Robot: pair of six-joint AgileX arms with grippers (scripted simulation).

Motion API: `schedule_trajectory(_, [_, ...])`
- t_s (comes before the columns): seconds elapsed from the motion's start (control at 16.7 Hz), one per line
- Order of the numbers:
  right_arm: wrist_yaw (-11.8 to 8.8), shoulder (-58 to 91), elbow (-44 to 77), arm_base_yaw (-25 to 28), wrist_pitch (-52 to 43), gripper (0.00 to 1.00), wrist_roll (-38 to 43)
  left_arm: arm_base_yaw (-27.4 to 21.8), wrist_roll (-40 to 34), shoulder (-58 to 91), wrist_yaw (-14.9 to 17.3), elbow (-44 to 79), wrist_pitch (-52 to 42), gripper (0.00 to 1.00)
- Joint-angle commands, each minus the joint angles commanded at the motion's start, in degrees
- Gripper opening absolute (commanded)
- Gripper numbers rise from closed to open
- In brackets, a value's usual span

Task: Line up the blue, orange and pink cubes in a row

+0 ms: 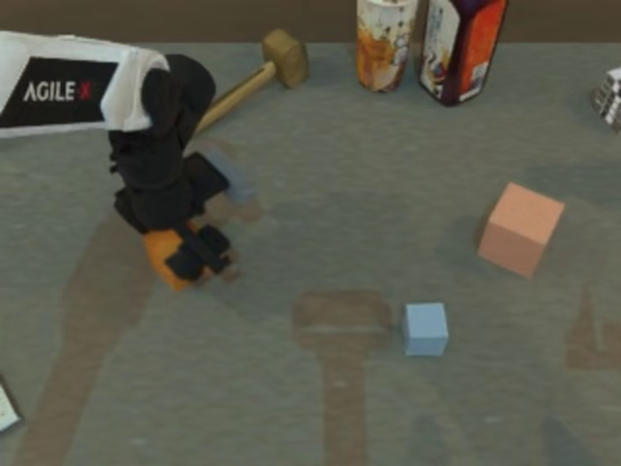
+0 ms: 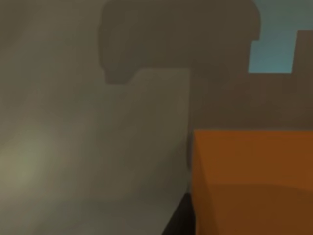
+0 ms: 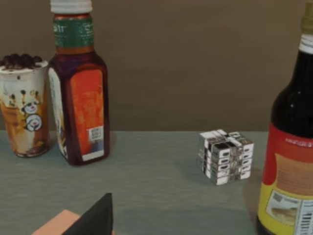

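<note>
The bright orange cube [image 1: 158, 254] sits at the table's left, and my left gripper [image 1: 191, 254] is shut on it from above. In the left wrist view the orange cube [image 2: 254, 181] fills the lower corner, with one dark finger [image 2: 178, 223] pressed against its side. The small pale-blue cube [image 1: 425, 328] rests alone near the table's middle front. To the right stands the larger salmon-pink cube [image 1: 521, 228]. My right arm is out of the top view. Its gripper [image 3: 139, 230] hangs open near a corner of the pink cube [image 3: 54, 226], with one fingertip [image 3: 100, 215] showing.
A wooden mallet [image 1: 262, 70] lies behind the left arm. A printed cup [image 1: 384, 41] and a dark sauce bottle [image 1: 461, 44] stand at the back edge. A patterned puzzle cube [image 1: 609, 95] sits at the far right. Another dark bottle [image 3: 291, 147] stands close to the right wrist.
</note>
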Motion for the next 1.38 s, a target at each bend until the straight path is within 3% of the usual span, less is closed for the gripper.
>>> schedule_trajectory(0.36, [0.0, 0.0, 0.0, 0.0, 0.0, 1.00, 0.0, -0.2, -0.2, -1.8, 0.7, 1.0, -1.8, 0.00])
schedule_trajectory(0.78, [0.0, 0.0, 0.0, 0.0, 0.0, 1.00, 0.0, 0.9, -0.5, -6.4, 0.6, 8.3, -13.8, 0.00])
schedule_trajectory(1.08, [0.0, 0.0, 0.0, 0.0, 0.0, 1.00, 0.0, 0.5, -0.3, -6.5, 0.5, 8.6, -14.2, 0.00])
schedule_trajectory(1.2, [0.0, 0.0, 0.0, 0.0, 0.0, 1.00, 0.0, -1.6, 0.8, -6.2, 0.6, 9.5, -14.7, 0.00])
schedule_trajectory(1.38, [0.0, 0.0, 0.0, 0.0, 0.0, 1.00, 0.0, -8.5, 3.8, -5.3, 0.7, 11.8, -16.4, 0.00])
